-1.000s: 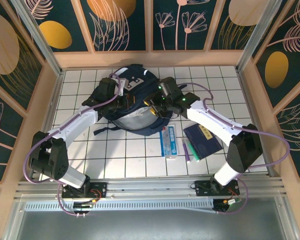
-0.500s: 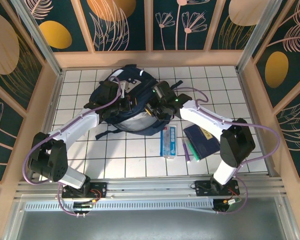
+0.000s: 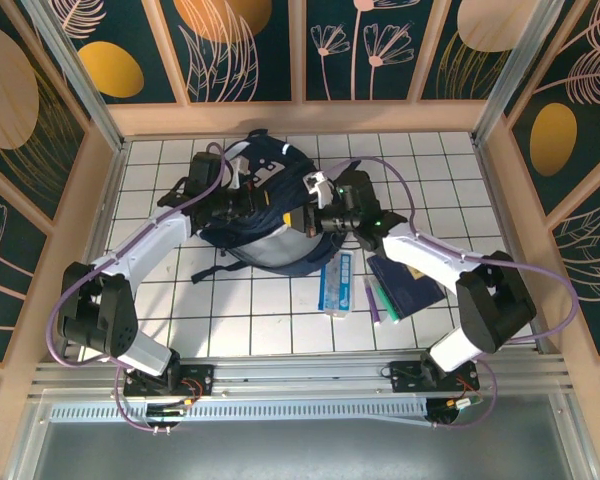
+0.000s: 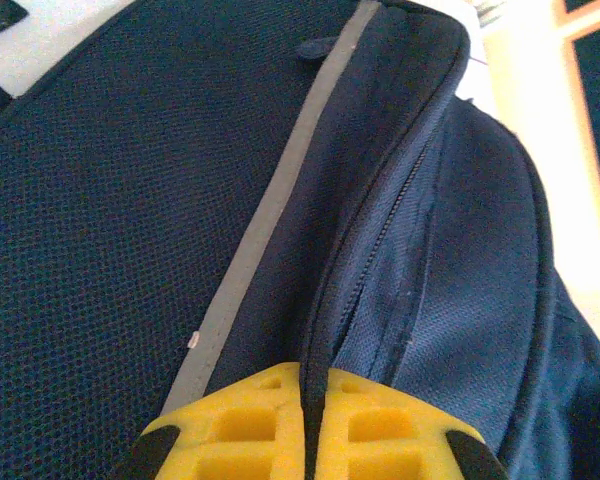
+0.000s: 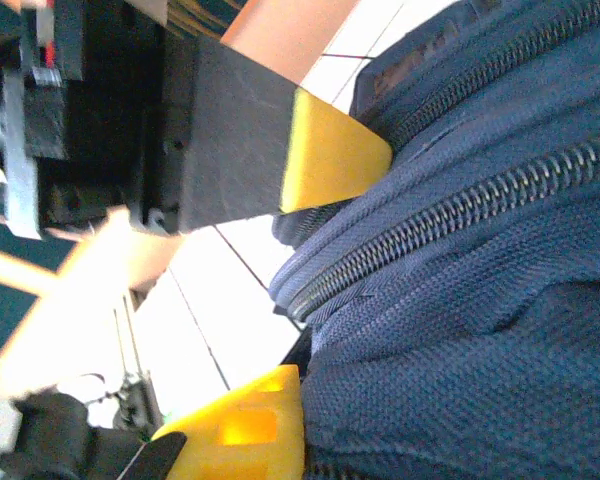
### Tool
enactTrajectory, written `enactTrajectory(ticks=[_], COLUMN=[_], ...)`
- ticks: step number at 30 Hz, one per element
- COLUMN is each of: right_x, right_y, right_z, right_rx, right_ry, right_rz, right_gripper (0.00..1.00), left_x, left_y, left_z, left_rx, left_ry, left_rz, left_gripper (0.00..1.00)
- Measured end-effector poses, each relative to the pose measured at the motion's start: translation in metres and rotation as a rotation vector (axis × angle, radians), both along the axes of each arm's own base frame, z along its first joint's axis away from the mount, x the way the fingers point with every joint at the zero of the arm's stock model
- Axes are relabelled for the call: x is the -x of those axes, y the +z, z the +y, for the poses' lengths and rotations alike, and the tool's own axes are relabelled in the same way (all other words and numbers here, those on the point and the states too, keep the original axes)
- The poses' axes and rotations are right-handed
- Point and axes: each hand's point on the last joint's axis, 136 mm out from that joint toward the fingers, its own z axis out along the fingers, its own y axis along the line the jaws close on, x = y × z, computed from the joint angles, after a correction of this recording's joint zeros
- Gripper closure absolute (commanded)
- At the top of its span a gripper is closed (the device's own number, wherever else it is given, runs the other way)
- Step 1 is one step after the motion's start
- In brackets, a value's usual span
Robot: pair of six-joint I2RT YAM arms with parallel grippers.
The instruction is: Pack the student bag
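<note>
While left claw (image 4: 310, 395) and right claw (image 5: 330, 285) grip it, student bag (image 3: 278, 192) covers white tiles (image 3: 270, 315).

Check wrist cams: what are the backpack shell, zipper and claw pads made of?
Shell of the student bag: navy woven synthetic, likely nylon or polyester; matte, coarse weave visible. Its zipper: dark coil teeth, probably plastic. On the left claw, the pads: yellow moulded plastic or rubber, matte, with recessed pockets; can't tell which.

Navy-blue student bag (image 3: 268, 240) lies rumpled on the tiled table (image 3: 280, 320), far-centre.
</note>
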Motion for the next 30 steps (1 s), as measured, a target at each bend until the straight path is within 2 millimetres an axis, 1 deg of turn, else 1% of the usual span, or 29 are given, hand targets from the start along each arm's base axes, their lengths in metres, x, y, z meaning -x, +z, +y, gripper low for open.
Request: enactTrajectory(ticks=[1, 2, 3, 6, 8, 9, 10, 11, 12, 14, 16, 18, 20, 22, 24, 26, 28, 30], right_x=[-0.004, -0.008, -0.012, -0.025, -0.030, -0.034, -0.038, -0.043, -0.048, -0.056, -0.057, -0.051, -0.039, -0.020, 0.000, 0.011, 0.013, 0.010], right_y=[-0.001, -0.002, -0.004, -0.012, -0.015, -0.018, -0.020, -0.021, -0.022, -0.019, -0.006, 0.006, 0.010, 0.004, -0.007, -0.018, -0.030, -0.041], right_z=[-0.003, -0.005, -0.007, -0.012, -0.015, -0.018, -0.021, -0.025, -0.031, -0.041, -0.047, -0.049, -0.046, -0.038, -0.028, -0.016, -0.007, -0.003], right_rx=[0.013, 0.024, 0.040, 0.067, 0.068, 0.071, 0.079, 0.090, 0.107, 0.152, 0.174, 0.175, 0.179, 0.193, 0.227, 0.257, 0.278, 0.297], right_ry=[0.010, 0.012, 0.003, -0.050, -0.089, -0.123, -0.164, -0.214, -0.285, -0.427, -0.567, -0.665, -0.739, -0.780, -0.801, -0.806, -0.823, -0.850], right_rz=[-0.044, -0.075, -0.100, -0.140, -0.149, -0.137, -0.114, -0.089, -0.038, 0.074, 0.221, 0.330, 0.415, 0.482, 0.543, 0.585, 0.604, 0.617], right_gripper=[0.92, 0.82, 0.76, 0.65, 0.63, 0.61, 0.56, 0.49, 0.46, 0.45, 0.44, 0.43, 0.44, 0.47, 0.49, 0.50, 0.50, 0.50], left_x=[0.000, 0.000, 0.001, 0.002, 0.003, 0.004, 0.004, 0.004, 0.003, 0.001, -0.002, -0.002, -0.001, 0.001, 0.002, 0.002, 0.001, 0.000], left_y=[0.002, 0.004, 0.006, 0.012, 0.015, 0.015, 0.017, 0.018, 0.020, 0.025, 0.032, 0.038, 0.040, 0.036, 0.028, 0.025, 0.026, 0.027], left_z=[-0.002, -0.003, -0.004, -0.006, -0.007, -0.006, -0.005, -0.004, -0.002, 0.001, 0.006, 0.010, 0.013, 0.015, 0.017, 0.017, 0.016, 0.016], left_rx=[0.018, 0.034, 0.052, 0.104, 0.131, 0.140, 0.145, 0.149, 0.149, 0.150, 0.154, 0.165, 0.174, 0.185, 0.190, 0.194, 0.199, 0.202], left_ry=[-0.007, -0.011, -0.014, -0.005, 0.010, 0.021, 0.035, 0.049, 0.068, 0.105, 0.142, 0.171, 0.197, 0.222, 0.251, 0.267, 0.276, 0.281], left_rz=[0.011, 0.019, 0.029, 0.050, 0.066, 0.074, 0.080, 0.083, 0.084, 0.076, 0.054, 0.036, 0.035, 0.056, 0.079, 0.091, 0.087, 0.086], left_gripper=[1.00, 1.00, 1.00, 1.00, 1.00, 1.00, 1.00, 1.00, 1.00, 1.00, 1.00, 1.00, 1.00, 1.00, 1.00, 1.00, 1.00, 1.00])
